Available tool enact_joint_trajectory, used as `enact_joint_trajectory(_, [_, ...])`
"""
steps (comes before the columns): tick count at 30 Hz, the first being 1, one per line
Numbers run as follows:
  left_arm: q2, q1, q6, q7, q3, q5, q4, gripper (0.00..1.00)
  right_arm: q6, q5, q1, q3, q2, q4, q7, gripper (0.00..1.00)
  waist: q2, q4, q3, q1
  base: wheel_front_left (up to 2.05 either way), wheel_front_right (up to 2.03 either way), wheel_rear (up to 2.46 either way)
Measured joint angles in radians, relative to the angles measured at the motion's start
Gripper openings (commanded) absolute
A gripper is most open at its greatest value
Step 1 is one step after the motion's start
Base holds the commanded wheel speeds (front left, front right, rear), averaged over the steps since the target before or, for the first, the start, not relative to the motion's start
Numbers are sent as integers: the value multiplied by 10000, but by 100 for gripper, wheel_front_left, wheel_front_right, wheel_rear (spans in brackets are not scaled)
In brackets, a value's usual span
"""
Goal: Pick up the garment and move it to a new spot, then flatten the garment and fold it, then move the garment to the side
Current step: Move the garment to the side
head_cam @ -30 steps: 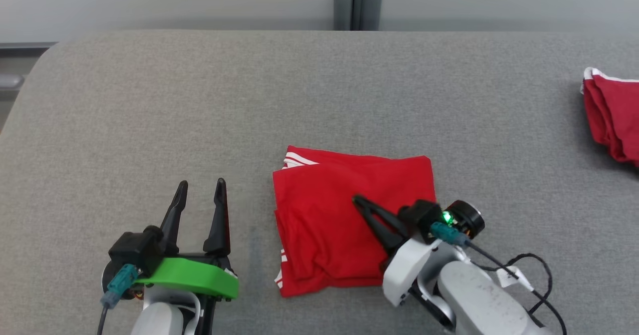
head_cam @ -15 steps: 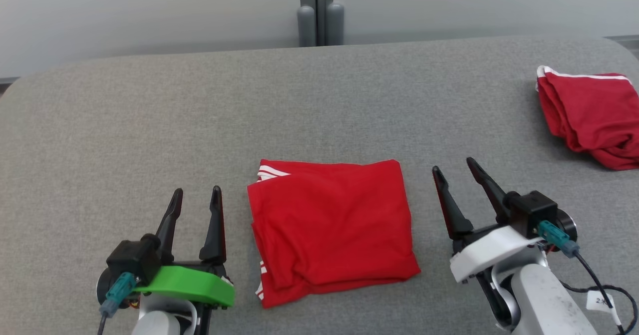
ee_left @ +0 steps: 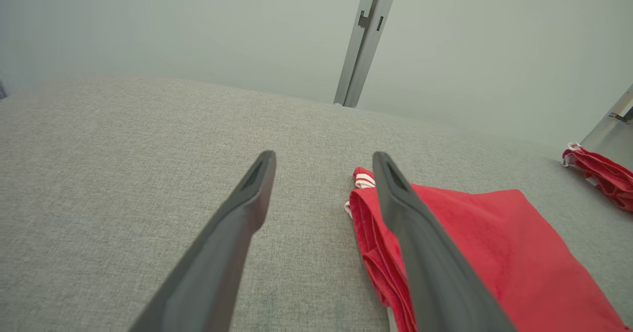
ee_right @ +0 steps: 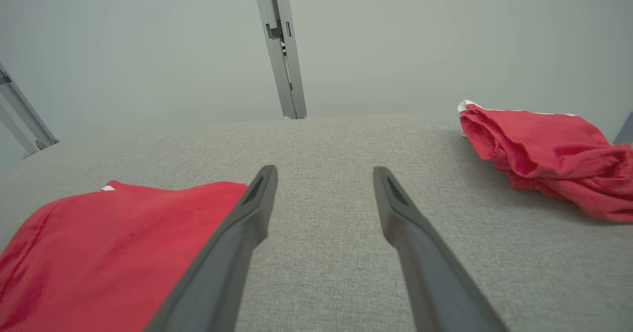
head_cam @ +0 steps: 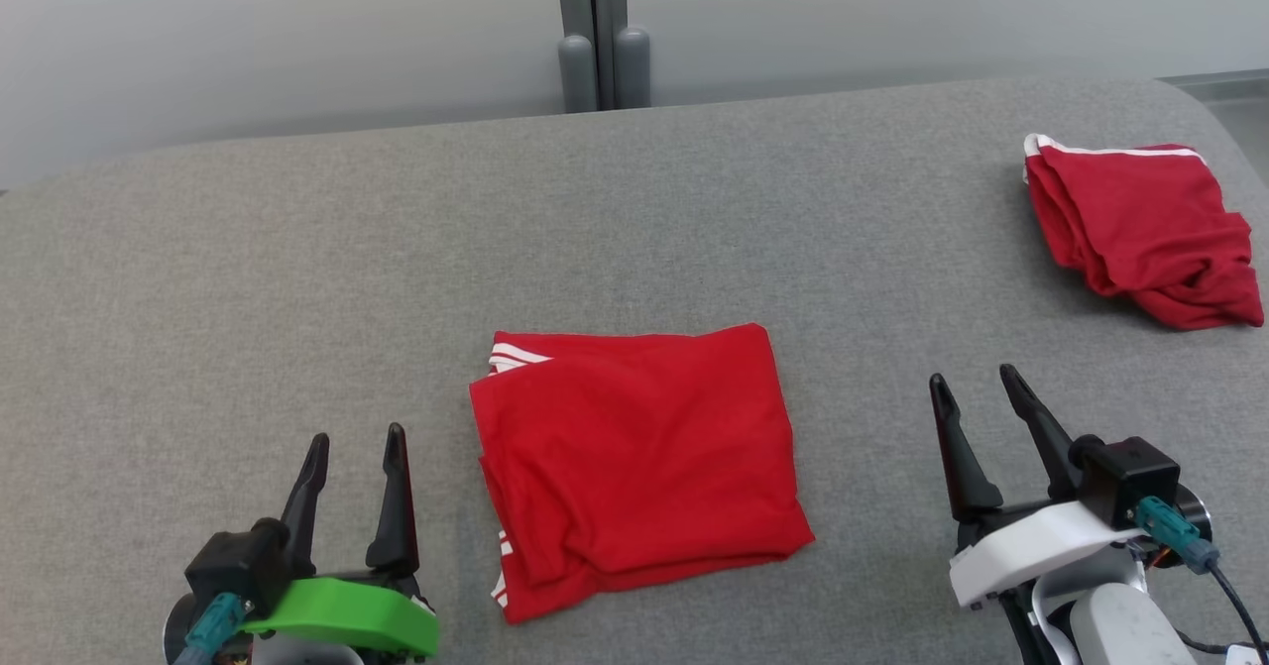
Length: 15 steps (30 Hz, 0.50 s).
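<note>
A red garment with white stripes [head_cam: 634,457] lies folded into a rough square on the grey padded table [head_cam: 297,269], near the front middle. It also shows at the right of the left wrist view [ee_left: 489,243] and at the lower left of the right wrist view [ee_right: 99,253]. My left gripper [head_cam: 355,439] stands open to the garment's left, clear of it, nothing between its fingers. To the garment's right my right gripper [head_cam: 975,380] is open too, apart from the cloth.
A second red garment [head_cam: 1140,229], crumpled, with a white edge, lies at the far right of the table; it also shows in the right wrist view [ee_right: 549,154]. A grey post [head_cam: 593,31] stands behind the table's far edge against a pale wall.
My right gripper has come off the folded garment and now stands open to its right. The head camera has turned right, so the whole scene has slid left. The left gripper sits a little lower.
</note>
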Motion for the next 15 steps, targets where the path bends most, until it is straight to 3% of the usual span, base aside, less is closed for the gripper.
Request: enact_joint_trajectory(15, [-2, 108, 10, 0, 17, 63, 113, 100, 0, -153, 195, -73, 2, 140, 2, 100, 0, 3, -48, 0, 0, 0, 0])
